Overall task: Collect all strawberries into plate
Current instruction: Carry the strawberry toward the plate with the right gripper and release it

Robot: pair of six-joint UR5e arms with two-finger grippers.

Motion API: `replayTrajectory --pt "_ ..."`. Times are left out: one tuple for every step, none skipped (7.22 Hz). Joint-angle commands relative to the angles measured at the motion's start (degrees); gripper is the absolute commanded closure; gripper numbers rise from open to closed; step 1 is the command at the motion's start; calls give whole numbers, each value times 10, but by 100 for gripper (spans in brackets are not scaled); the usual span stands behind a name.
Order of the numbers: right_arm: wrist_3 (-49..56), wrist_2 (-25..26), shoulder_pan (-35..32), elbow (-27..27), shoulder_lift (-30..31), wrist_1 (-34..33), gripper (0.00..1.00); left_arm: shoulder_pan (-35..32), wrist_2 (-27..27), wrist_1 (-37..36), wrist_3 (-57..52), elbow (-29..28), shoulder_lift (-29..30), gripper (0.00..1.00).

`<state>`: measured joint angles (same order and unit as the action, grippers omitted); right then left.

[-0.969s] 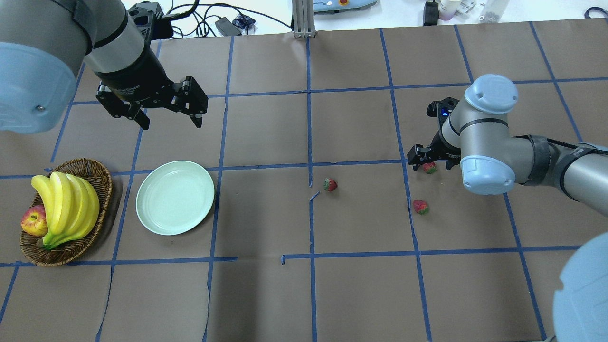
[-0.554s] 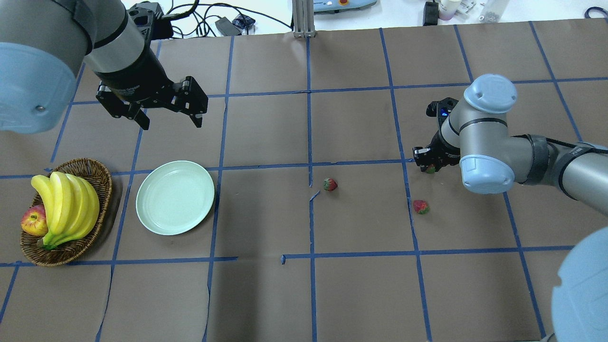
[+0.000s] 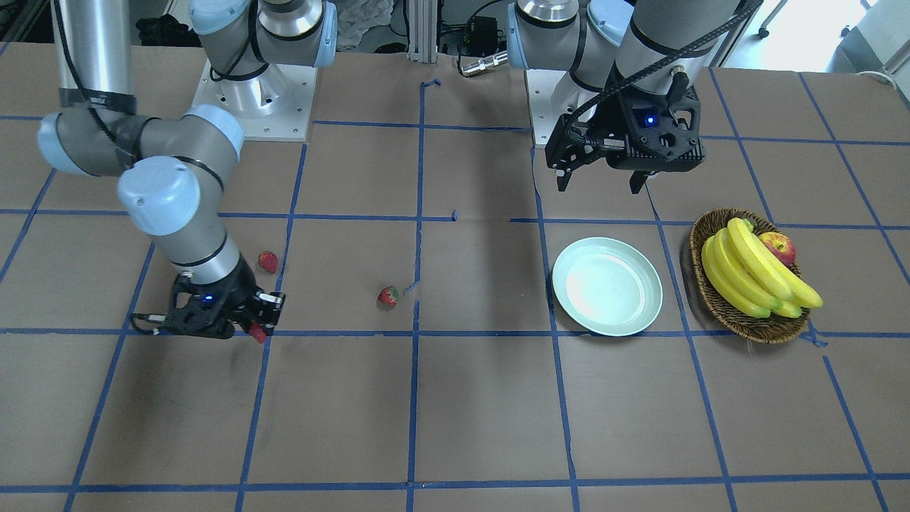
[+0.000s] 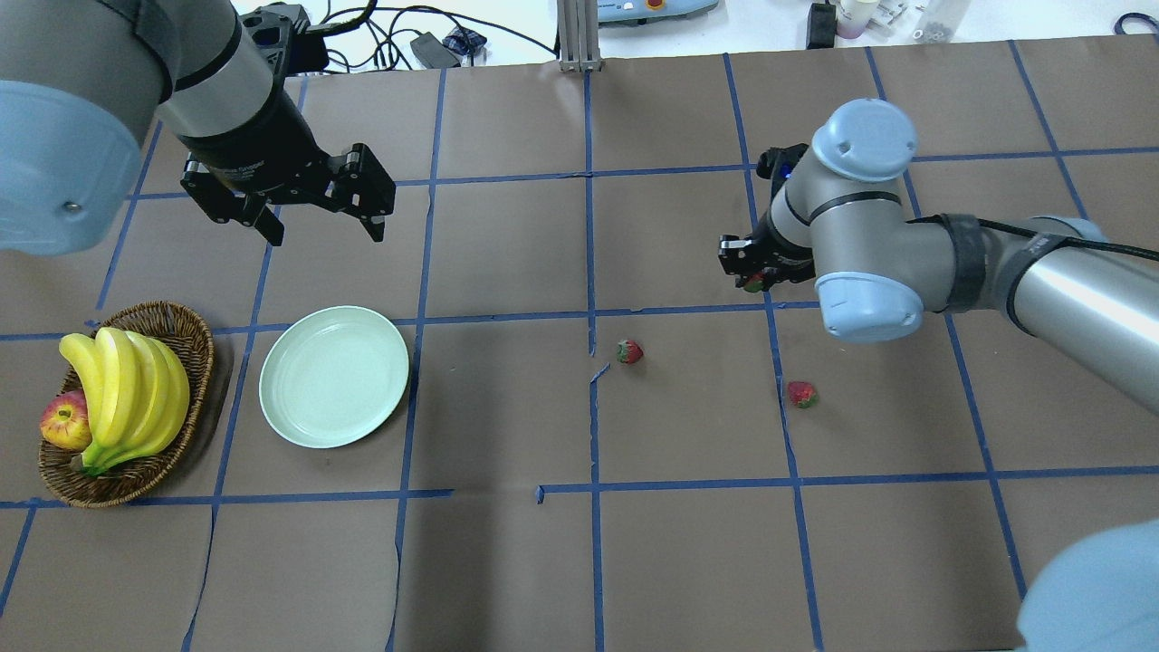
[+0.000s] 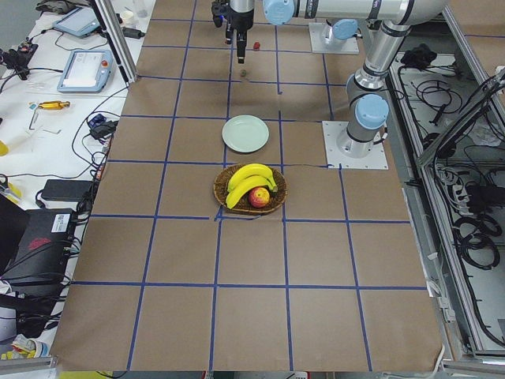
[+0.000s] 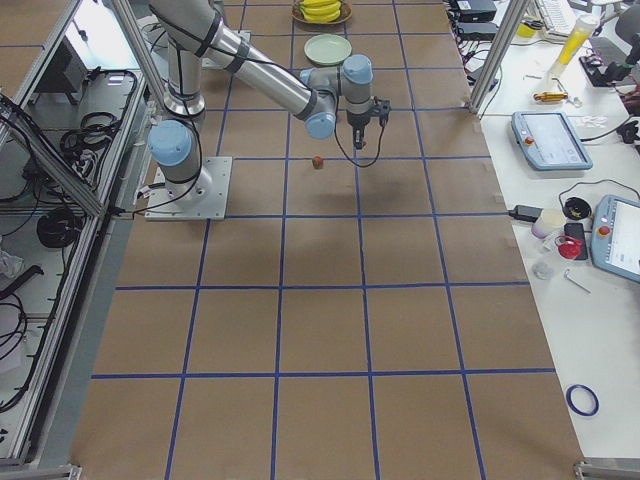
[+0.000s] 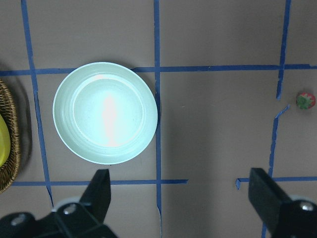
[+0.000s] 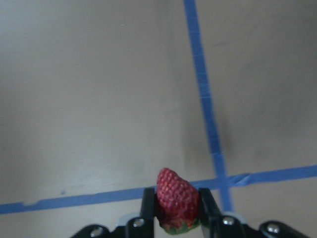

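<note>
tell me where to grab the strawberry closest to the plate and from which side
Grip that strawberry across its red body at the widest part, coming straight down from above. It lies on its side on the flat paper with no object close around it, so the open left end effector could likely straddle it; the leafy cap would probably give little hold.

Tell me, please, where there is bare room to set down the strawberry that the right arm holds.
The plate is wholly bare inside. Bare table also runs between the plate and the middle strawberry. The basket is crowded with bananas and an apple.
</note>
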<state>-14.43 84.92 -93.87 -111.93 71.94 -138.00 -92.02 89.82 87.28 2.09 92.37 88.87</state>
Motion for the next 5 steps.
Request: replayTrajectory --pt "-216 -3 -150 12 2 -1 100 0 0 0 -1 0 0 0" --pt "-288 -4 -207 21 -2 -3 100 0 0 0 -1 0 -1 0" --pt "-328 -7 -248 24 -7 -1 100 0 0 0 0 0 -1 0" --pt "-339 -8 -273 24 -27 -3 100 0 0 0 0 0 -1 0" --pt "-338 -7 -279 23 -51 -10 37 0 0 0 0 0 -1 0"
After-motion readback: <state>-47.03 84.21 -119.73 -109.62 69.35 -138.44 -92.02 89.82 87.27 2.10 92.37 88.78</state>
